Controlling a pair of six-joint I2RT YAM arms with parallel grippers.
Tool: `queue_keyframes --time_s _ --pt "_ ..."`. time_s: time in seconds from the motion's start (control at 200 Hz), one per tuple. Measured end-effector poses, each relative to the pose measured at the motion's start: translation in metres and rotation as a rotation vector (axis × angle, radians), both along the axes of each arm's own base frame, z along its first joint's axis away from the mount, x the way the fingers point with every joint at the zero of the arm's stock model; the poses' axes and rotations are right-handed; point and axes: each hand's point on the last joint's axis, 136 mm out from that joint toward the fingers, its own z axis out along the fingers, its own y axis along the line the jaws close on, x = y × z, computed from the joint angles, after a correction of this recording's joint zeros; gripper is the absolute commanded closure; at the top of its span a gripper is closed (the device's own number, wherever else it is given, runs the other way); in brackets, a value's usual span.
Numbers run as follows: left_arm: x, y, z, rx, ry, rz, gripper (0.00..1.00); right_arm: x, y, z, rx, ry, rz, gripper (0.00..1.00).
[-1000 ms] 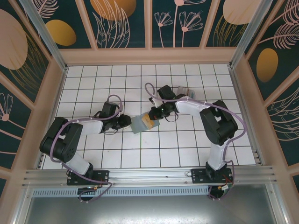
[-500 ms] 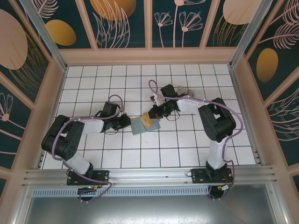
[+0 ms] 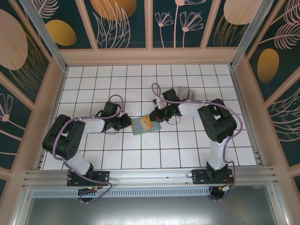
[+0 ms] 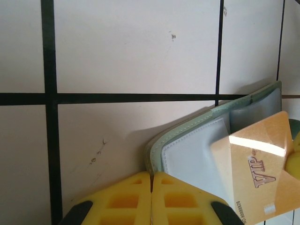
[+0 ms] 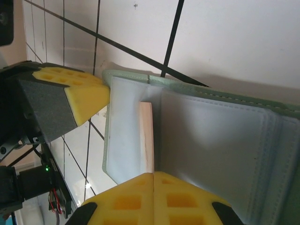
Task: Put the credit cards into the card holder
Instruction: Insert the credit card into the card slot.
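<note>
The sage-green card holder (image 3: 139, 126) lies open on the tiled floor in the middle. My left gripper (image 3: 128, 123) is at its left edge, and the left wrist view shows the yellow fingers (image 4: 126, 201) shut on the card holder's (image 4: 192, 150) stitched rim. A tan-orange credit card (image 3: 148, 123) marked VIP (image 4: 258, 164) rests slanted over the holder's inside. My right gripper (image 3: 155, 117) is shut on that card's (image 5: 146, 136) edge. It holds the card against a grey inner pocket of the card holder (image 5: 220, 140). I cannot tell whether the card's tip is inside the pocket.
A small clear plastic stand (image 3: 185, 92) with greyish contents stands at the back right, behind the right arm. Wooden walls and metal posts close in the floor on three sides. The left gripper's yellow finger (image 5: 82, 93) shows close beside the holder in the right wrist view.
My left gripper's jaws have closed on the holder's left edge. The right wrist has shifted slightly, with the card staying over the holder.
</note>
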Motion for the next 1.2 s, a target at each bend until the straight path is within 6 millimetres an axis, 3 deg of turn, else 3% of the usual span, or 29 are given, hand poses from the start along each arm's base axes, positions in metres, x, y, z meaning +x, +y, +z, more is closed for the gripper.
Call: queue_keyframes --time_s 0.245,0.686,1.201 --pt "0.000 0.000 0.000 0.001 0.002 0.000 0.92 -0.011 -0.007 -0.014 0.032 0.057 -0.088 1.00" --pt "0.001 -0.002 0.000 -0.005 0.006 -0.005 0.92 0.000 -0.003 -0.004 0.075 0.011 -0.168 1.00" --pt "0.002 -0.003 -0.001 -0.007 0.009 -0.007 0.92 -0.007 0.009 -0.002 0.081 0.020 -0.164 1.00"
